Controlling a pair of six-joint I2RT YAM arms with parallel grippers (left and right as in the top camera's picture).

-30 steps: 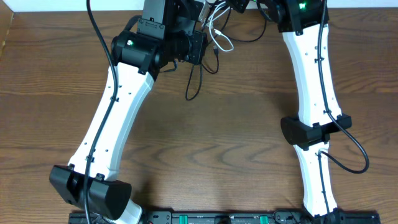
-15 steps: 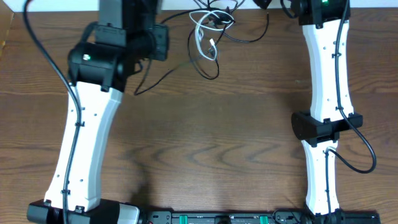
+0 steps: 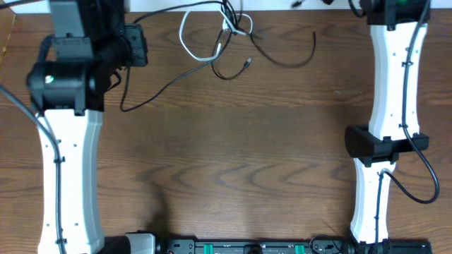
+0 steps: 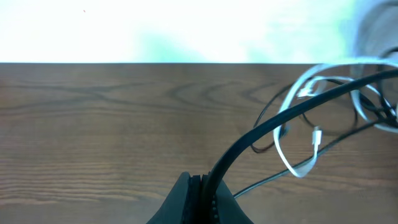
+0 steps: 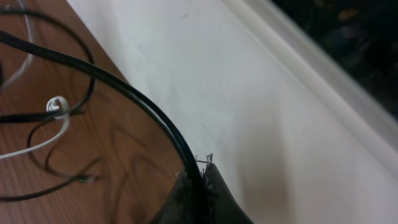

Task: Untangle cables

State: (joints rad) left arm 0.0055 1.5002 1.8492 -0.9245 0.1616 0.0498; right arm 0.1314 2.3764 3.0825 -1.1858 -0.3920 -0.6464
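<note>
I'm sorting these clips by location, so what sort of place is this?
Likely a robotics lab bench: a bare wooden table, white robot arms mounted at its edge, and loose cables across it.

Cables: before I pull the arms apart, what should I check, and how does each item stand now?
1. Left pincer shut on the black cable: ok.
2. Right pincer shut on a black cable: ok.
3. Both pincers on the same cable: cannot tell.
4. Slack at each pincer: ok, the cable curves away in both wrist views.
5. White cable free of the black ones: not ok, it crosses them in the knot.
</note>
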